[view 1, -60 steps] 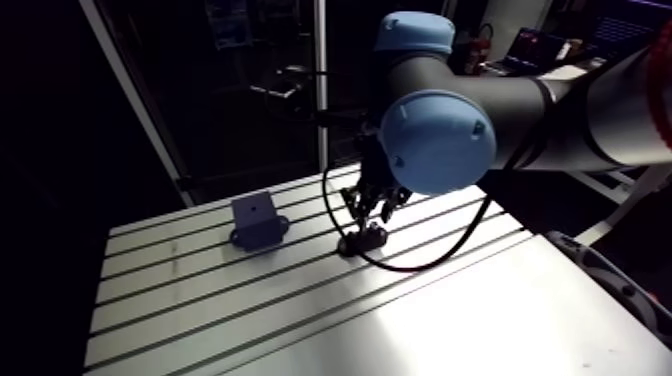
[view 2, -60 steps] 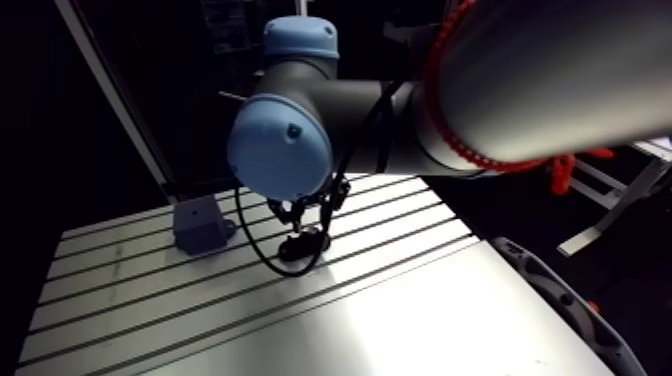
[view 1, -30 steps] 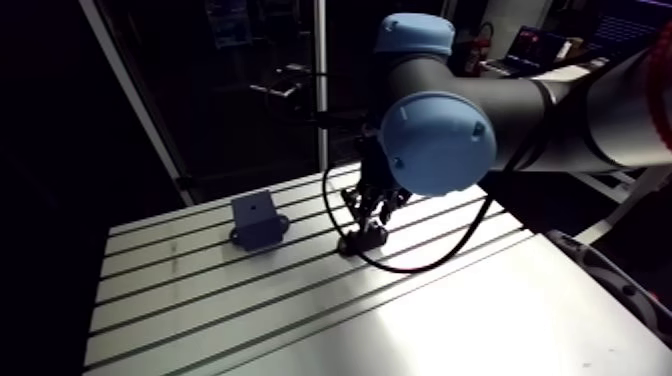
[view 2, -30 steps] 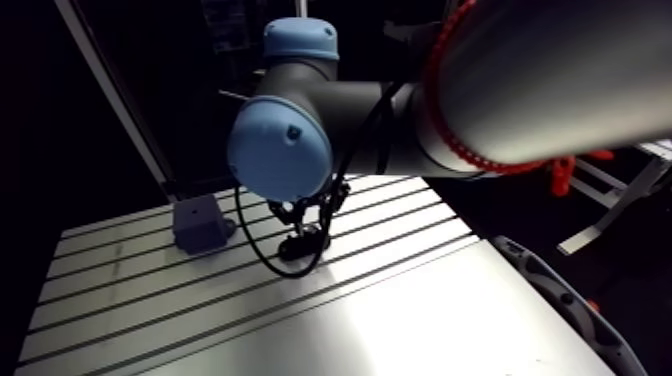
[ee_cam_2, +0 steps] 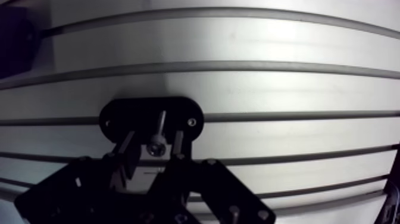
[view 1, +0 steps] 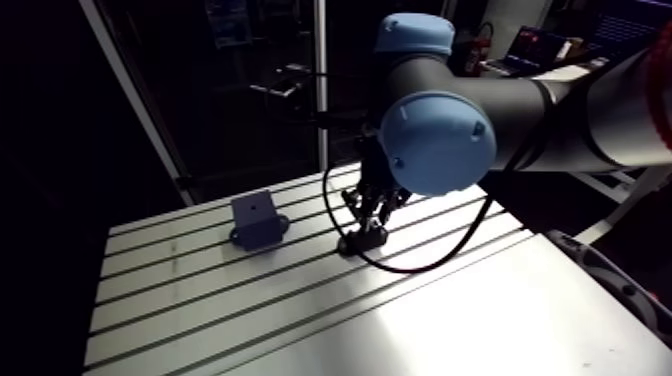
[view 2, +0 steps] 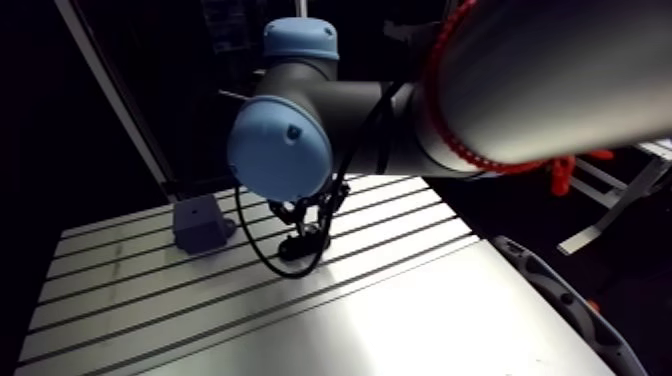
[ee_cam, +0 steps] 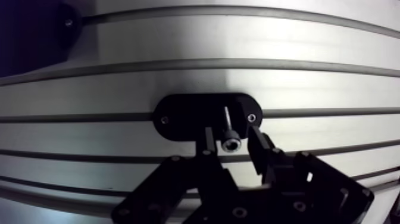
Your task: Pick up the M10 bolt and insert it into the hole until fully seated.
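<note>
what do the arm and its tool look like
The arm is a run of dark grey tubes with rounded light-blue joint caps. The tool is black, with two slim fingers on linkages studded with small screws.

Bolt [ee_cam: 230,143]: socket head up, upright, shank tip at black oval holder [ee_cam: 178,116], mid surface [view 1: 200,290].
Hole block [view 1: 258,221]: grey-blue, towards far-left corner.

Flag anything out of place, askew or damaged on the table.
Nothing stands out. The bolt sits at the black holder, between the fingers of the open gripper. The block stands upright on the table, away from them. No spill or damage shows.
</note>
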Controlling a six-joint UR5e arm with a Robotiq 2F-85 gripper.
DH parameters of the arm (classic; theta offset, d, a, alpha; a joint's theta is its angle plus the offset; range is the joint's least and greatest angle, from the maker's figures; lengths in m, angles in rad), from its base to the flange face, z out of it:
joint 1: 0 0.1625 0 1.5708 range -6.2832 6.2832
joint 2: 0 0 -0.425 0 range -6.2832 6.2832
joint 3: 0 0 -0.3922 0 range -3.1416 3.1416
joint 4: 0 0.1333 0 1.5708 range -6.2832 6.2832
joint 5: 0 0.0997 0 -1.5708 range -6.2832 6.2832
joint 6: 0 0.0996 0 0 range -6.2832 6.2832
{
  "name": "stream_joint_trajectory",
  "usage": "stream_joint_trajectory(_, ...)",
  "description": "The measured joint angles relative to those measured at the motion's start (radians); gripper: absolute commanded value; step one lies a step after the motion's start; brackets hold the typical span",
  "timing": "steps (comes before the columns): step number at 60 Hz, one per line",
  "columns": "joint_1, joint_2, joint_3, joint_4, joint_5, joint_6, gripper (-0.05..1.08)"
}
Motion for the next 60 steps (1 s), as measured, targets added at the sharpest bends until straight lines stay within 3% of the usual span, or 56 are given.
stream_joint_trajectory(60, 0.000, 0.000, 0.002, 0.005, 0.001, -0.003, 0.66)
